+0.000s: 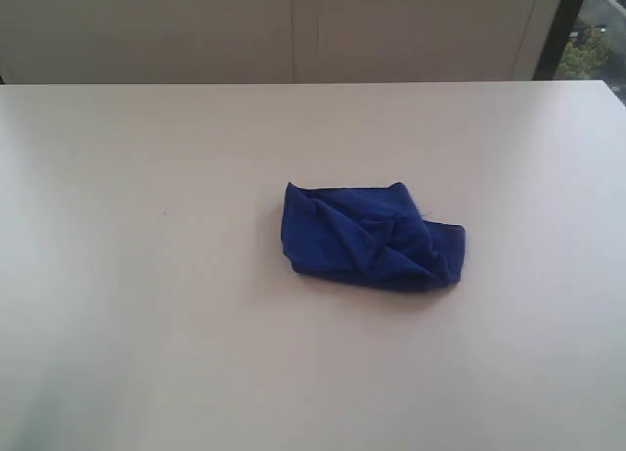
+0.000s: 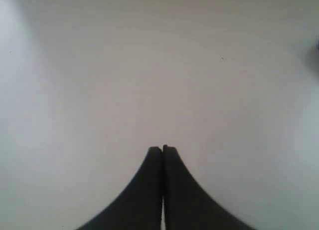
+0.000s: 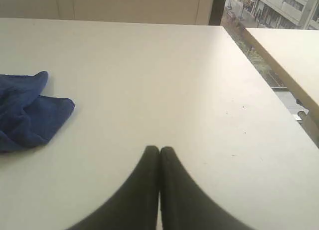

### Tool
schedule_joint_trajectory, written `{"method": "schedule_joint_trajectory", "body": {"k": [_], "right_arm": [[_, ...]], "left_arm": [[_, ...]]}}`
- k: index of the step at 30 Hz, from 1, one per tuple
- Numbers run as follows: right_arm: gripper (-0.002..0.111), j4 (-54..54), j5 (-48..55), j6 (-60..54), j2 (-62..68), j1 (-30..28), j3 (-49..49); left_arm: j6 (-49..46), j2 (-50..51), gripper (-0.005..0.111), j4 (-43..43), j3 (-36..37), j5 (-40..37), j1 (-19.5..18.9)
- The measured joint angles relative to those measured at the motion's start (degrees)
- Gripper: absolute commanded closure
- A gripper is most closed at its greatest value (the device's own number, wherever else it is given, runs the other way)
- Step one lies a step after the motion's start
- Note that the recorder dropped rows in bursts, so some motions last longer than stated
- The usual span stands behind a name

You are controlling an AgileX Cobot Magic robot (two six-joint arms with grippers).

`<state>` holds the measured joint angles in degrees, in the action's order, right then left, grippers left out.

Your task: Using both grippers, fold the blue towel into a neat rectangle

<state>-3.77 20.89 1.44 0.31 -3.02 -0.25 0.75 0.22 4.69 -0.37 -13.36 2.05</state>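
The blue towel (image 1: 372, 238) lies crumpled in a loose heap near the middle of the white table (image 1: 147, 275), slightly right of centre. Neither arm shows in the exterior view. My left gripper (image 2: 162, 149) is shut with nothing between its black fingers, over bare table; the towel is not in the left wrist view. My right gripper (image 3: 159, 149) is also shut and empty, apart from the blue towel (image 3: 27, 110), whose edge shows off to one side of the right wrist view. No white tag is visible.
A pale wall (image 1: 293, 30) runs behind the table's far edge. A window (image 1: 597, 35) shows at the far right. In the right wrist view, a second white table (image 3: 289, 55) stands beyond a gap past the table's side edge.
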Motion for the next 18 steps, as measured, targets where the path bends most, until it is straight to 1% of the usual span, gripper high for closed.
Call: {"method": "schedule_joint_trajectory", "body": {"k": [13,16,18], "right_arm": [[0.108,0.00,-0.26,0.00,0.00,0.00,0.00],[0.108,0.00,-2.86,0.00,0.00,0.00,0.00],[0.108,0.00,-6.99,0.00,0.00,0.00,0.00]], "left_arm": [[0.00,0.00,0.107,0.00,0.00,0.00,0.00],[0.00,0.00,0.107,0.00,0.00,0.00,0.00],[0.00,0.00,0.107,0.00,0.00,0.00,0.00]]}}
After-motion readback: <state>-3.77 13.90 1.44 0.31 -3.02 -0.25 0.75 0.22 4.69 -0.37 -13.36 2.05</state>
